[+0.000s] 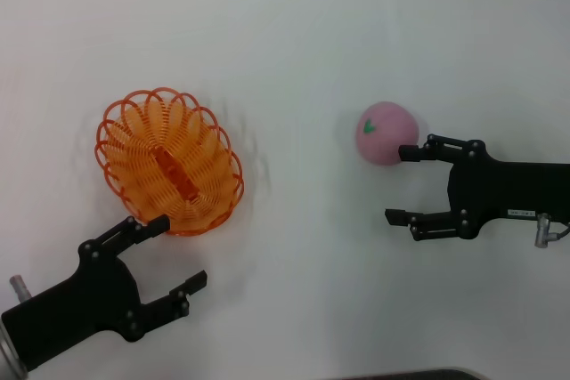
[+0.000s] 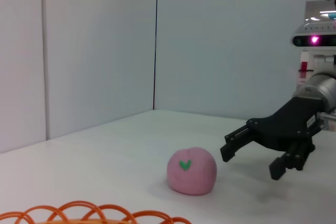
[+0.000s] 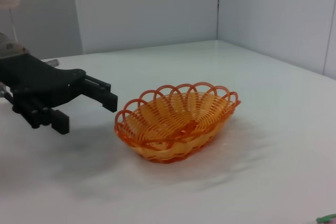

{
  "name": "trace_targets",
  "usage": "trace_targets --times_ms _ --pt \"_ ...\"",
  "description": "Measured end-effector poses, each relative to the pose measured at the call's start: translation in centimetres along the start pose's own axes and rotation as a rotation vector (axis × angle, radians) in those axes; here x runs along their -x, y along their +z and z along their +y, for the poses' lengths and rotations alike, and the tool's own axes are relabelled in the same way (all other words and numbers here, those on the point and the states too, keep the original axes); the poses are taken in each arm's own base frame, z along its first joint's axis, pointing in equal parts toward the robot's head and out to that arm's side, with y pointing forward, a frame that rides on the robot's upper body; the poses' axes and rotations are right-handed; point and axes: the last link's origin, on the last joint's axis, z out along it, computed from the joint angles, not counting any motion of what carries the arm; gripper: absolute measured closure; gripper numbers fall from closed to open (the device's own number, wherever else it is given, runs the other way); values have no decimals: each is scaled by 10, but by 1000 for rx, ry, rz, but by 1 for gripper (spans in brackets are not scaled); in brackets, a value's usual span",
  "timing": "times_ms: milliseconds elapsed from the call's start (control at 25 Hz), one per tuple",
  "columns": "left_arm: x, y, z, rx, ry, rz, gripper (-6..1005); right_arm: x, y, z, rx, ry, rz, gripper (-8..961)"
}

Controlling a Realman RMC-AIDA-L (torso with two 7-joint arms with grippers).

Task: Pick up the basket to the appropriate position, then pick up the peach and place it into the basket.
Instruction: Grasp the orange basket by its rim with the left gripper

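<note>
Basket [image 1: 169, 163] sits on the white counter [image 1: 294, 60] in the head view, left end effector [image 1: 175, 255] spread wide beside its rim; peach [image 1: 385, 133] sits just clear of a finger of the right end effector [image 1: 401, 184], also spread. Left wrist view: peach beside that end effector. Right wrist view: basket upright, empty.

Orange openwork basket [image 1: 169, 161] sits upright and empty; the pink peach [image 1: 385, 133] lies well apart, leaf mark up.

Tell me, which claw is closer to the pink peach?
The right claw: one finger sits beside the peach. The left claw is far off, by the basket.
</note>
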Motion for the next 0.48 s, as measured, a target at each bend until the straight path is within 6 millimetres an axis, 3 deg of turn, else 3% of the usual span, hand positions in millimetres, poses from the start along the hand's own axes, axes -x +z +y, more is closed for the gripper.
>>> trace_targets --times_ms 480 --pt "6 0 2 9 -6 -42 190 0 0 -1 -14 8 -10 25"
